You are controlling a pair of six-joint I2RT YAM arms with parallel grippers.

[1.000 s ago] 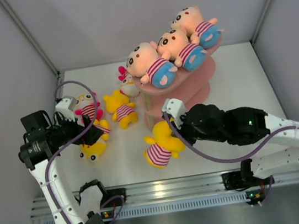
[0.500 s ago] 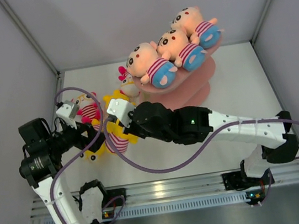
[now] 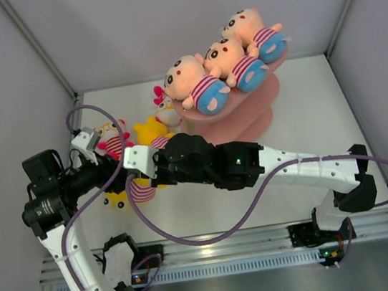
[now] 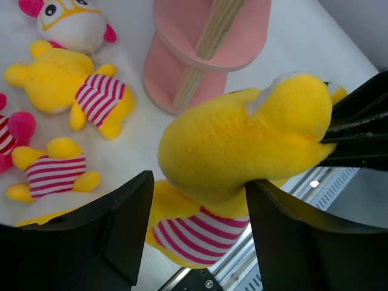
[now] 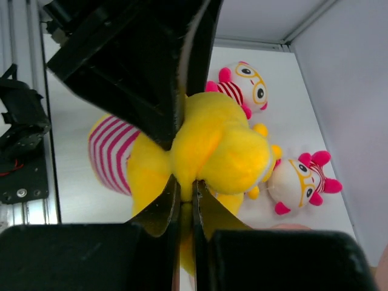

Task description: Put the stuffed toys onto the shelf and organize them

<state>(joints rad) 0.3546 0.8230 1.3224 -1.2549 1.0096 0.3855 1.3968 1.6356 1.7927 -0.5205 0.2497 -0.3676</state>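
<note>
- Left wrist view: yellow stuffed toy (image 4: 242, 145) sits between the spread fingers of the left gripper (image 4: 197, 203), not yet clamped.
- Right gripper (image 5: 185, 182) is pressed together, pinching the toy's head end.
- Toy hangs above the worktop (image 3: 306, 122), striped body below its head.
- Shelf (image 3: 263, 99) lies far-right of both grippers, its top tier holding three peach toys (image 3: 225, 58).

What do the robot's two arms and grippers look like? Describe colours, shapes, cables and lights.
Both the left arm and right arm have white links with bulky black joints. A purple cable loops along each. A small green light glows on the right arm. The left gripper and right gripper have smooth black fingers, broad and tapered.
</note>
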